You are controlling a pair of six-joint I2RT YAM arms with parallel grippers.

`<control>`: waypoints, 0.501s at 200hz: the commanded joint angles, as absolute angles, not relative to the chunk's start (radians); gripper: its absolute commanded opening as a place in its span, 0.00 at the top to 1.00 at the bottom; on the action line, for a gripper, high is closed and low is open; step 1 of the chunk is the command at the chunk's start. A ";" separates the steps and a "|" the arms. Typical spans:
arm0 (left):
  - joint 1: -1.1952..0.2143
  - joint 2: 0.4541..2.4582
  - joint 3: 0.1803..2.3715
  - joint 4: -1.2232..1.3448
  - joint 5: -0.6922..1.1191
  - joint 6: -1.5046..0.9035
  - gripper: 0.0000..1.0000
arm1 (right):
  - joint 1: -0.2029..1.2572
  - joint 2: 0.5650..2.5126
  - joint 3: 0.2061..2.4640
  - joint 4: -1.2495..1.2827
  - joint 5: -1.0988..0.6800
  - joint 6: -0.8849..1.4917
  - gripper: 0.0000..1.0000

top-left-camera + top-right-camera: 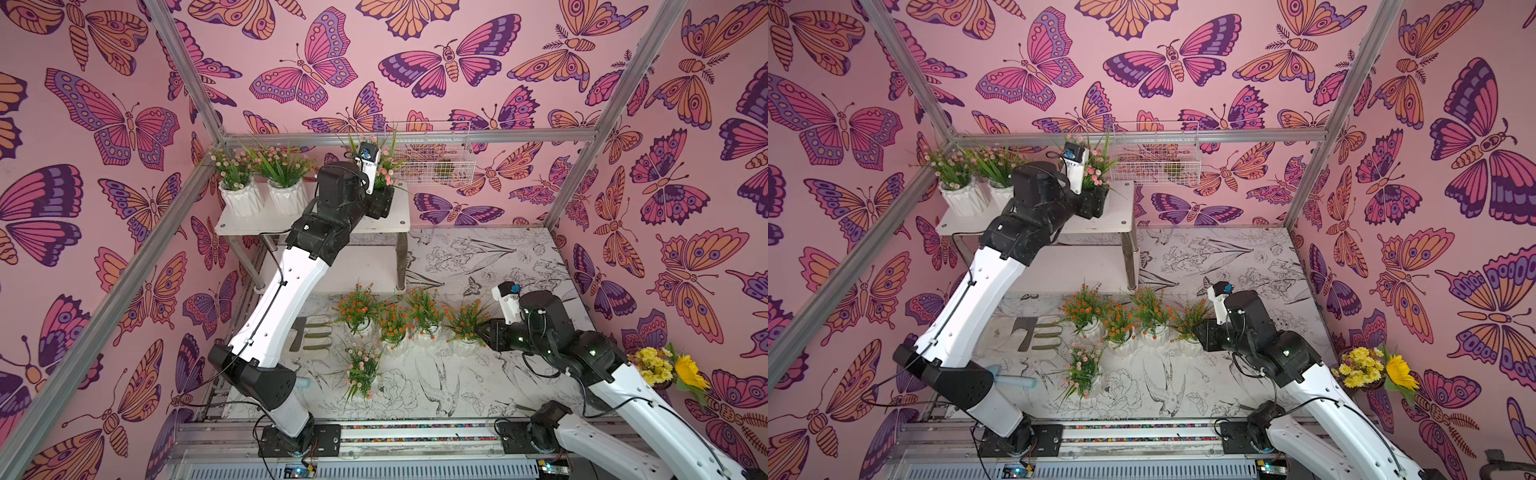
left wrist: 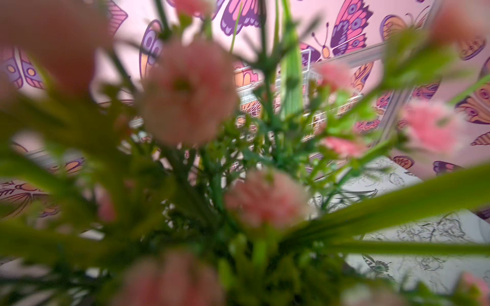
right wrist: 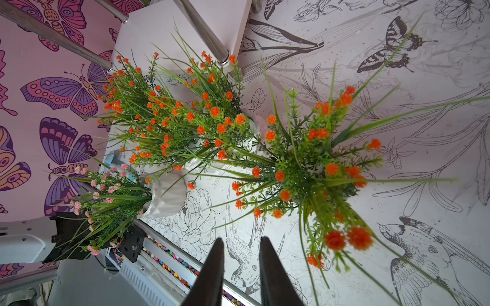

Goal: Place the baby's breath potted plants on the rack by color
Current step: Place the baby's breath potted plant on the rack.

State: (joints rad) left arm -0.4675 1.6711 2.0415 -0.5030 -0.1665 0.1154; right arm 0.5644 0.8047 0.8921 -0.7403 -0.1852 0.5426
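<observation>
Butterfly wallpaper (image 1: pixel 124 124) on every side, and a sketchy flower-and-bird mat (image 1: pixel 478 257) covers the table. We've got the rack (image 1: pixel 257 224) in the far left corner w/ two pink plants (image 1: pixel 235 174) side by side at the left end of its top board. A third pink plant (image 1: pixel 386 164) is over the right part of that board, right at the left gripper (image 1: pixel 381 201). Its pot is hidden behind the gripper, so we can't tell if the jaws are clamped on it or not, and the left wrist cam is just blurry blooms. Last pink plant (image 1: pixel 361 370) stands on the mat, nearer the arm bases. Four orange plants (image 1: pixel 392 324) are lined up on the mat in front of the rack. Right gripper (image 3: pixel 241 239) is just beside the rightmost one, fingers (image 3: pixel 216 265) only a narrow gap apart w/ nothing btwn them.
</observation>
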 commanded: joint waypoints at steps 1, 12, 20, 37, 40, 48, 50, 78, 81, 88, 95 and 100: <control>-0.436 1.684 2.120 -0.452 -0.222 0.126 0.30 | 0.559 0.793 0.884 -0.738 -0.196 0.550 0.74; -0.419 1.702 2.148 -0.463 -0.228 0.122 0.29 | 0.559 0.789 0.882 -0.736 -0.199 0.551 0.74; -0.403 1.716 2.170 -0.477 -0.219 0.111 0.29 | 0.559 0.789 0.881 -0.737 -0.201 0.553 0.74; -0.369 1.744 2.210 -0.500 -0.199 0.086 0.29 | 0.559 0.784 0.881 -0.739 -0.199 0.554 0.74; -0.364 1.748 2.216 -0.504 -0.196 0.081 0.29 | 0.559 0.783 0.881 -0.739 -0.199 0.555 0.74; -0.349 1.759 2.230 -0.514 -0.188 0.069 0.29 | 0.560 0.781 0.879 -0.739 -0.198 0.556 0.74; -0.345 1.762 2.234 -0.516 -0.187 0.066 0.29 | 0.560 0.781 0.879 -0.739 -0.198 0.557 0.74; -0.303 1.782 2.248 -0.527 -0.170 0.040 0.29 | 0.559 0.778 0.876 -0.741 -0.197 0.557 0.74; -0.299 1.784 2.247 -0.528 -0.167 0.037 0.29 | 0.560 0.778 0.875 -0.742 -0.198 0.557 0.74; -0.291 1.786 2.248 -0.530 -0.162 0.033 0.29 | 0.560 0.776 0.874 -0.742 -0.197 0.558 0.74; -0.285 1.789 2.248 -0.533 -0.162 0.030 0.29 | 0.560 0.776 0.873 -0.742 -0.196 0.557 0.74; -0.280 1.788 2.248 -0.536 -0.161 0.028 0.29 | 0.560 0.776 0.873 -0.742 -0.194 0.557 0.74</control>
State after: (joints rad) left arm -0.2996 1.7885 2.2124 -0.5732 -0.1799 0.0589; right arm 0.5644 0.7856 0.8833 -0.7406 -0.1890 0.5507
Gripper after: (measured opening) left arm 0.840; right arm 0.256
